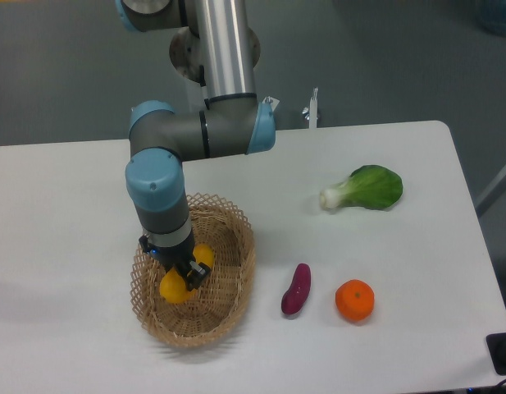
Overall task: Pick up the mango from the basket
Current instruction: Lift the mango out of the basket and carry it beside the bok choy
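Note:
The tan wicker basket (228,291) sits at the front left of the white table. The yellow-orange mango (172,288) is rising from it, its ends showing on either side of my gripper. My gripper (185,272) reaches straight down into the basket and its black fingers stand on both sides of the mango's middle. The fingers look closed against the fruit, which is being lifted out of the basket. The mango's centre is hidden by the gripper.
A small purple sweet potato (296,290) and a round orange fruit (354,300) lie right of the basket. A green bok choy (366,189) lies at the back right. The arm's grey and blue links (199,131) rise above the basket.

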